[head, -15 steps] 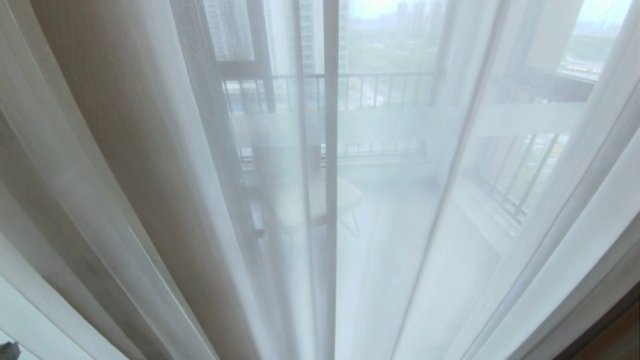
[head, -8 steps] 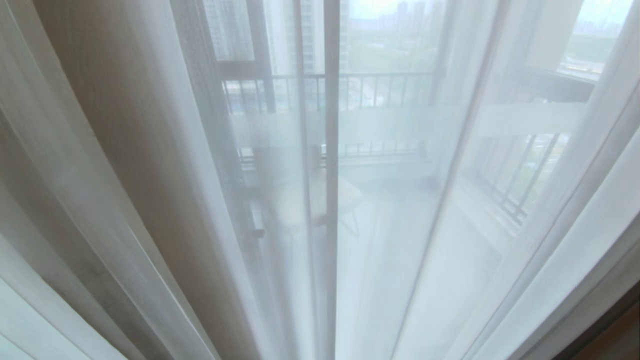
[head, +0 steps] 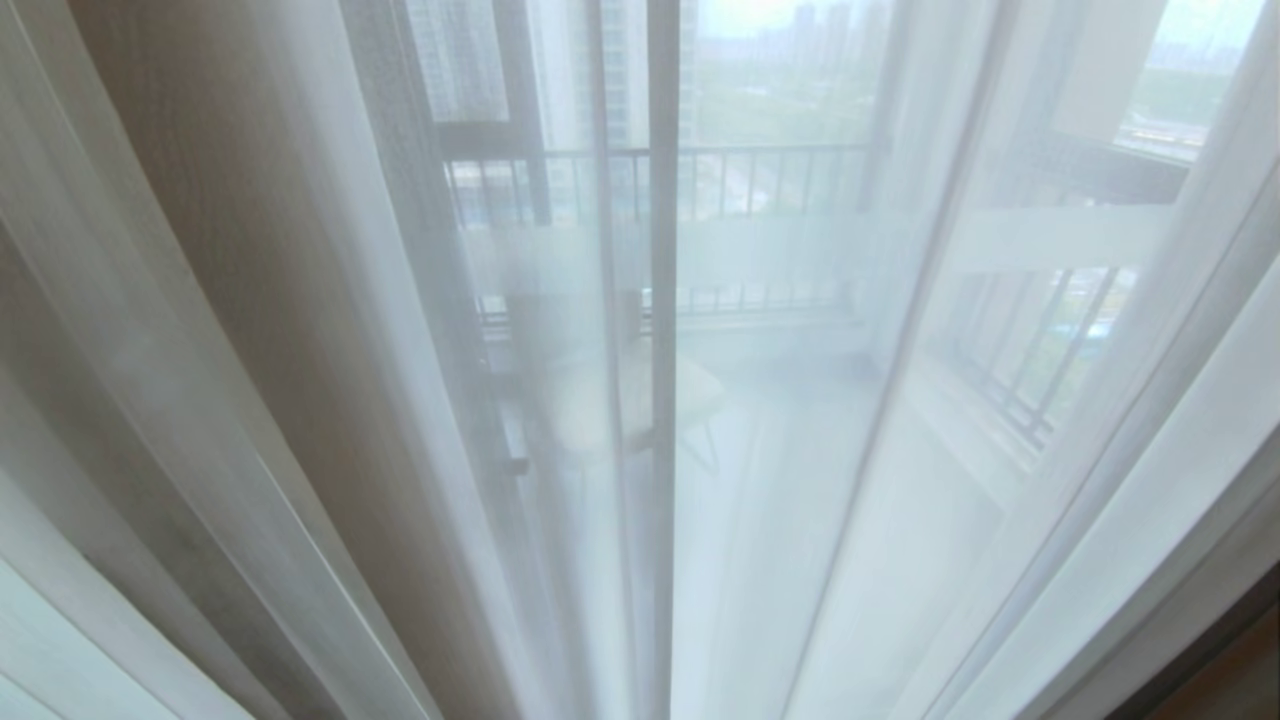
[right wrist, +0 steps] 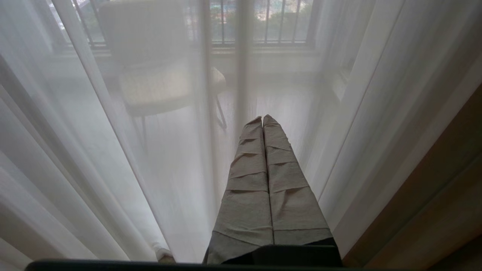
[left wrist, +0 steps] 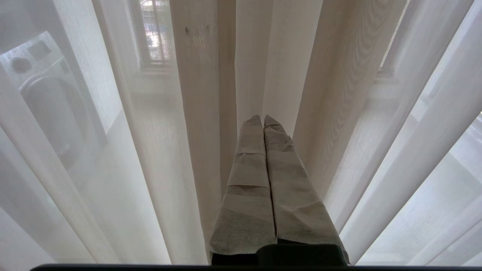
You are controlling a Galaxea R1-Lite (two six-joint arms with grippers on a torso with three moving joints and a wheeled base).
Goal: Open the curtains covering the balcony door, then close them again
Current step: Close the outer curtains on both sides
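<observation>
Gone from the head view's lower left corner since a second ago is a small dark object; the folds hang as before. Left end effector (left wrist: 263, 119): fingers pressed together, holding nothing, tip close to the beige drape folds of the curtains (head: 250, 300). Right end effector (right wrist: 262, 119): likewise closed and empty, facing the sheer layer. Curtains drawn across the balcony door (head: 662, 250), its frame showing through. No legible writing.

Sheer curtains (head: 800, 450): thin white see-through cloth, fine weave, matt. Thick drape (left wrist: 199, 94): opaque beige-cream woven cloth, visible grain, matt. Left gripper (left wrist: 262, 120) and right gripper (right wrist: 262, 120): fingers wrapped in creased grey-beige tape, dull finish.
</observation>
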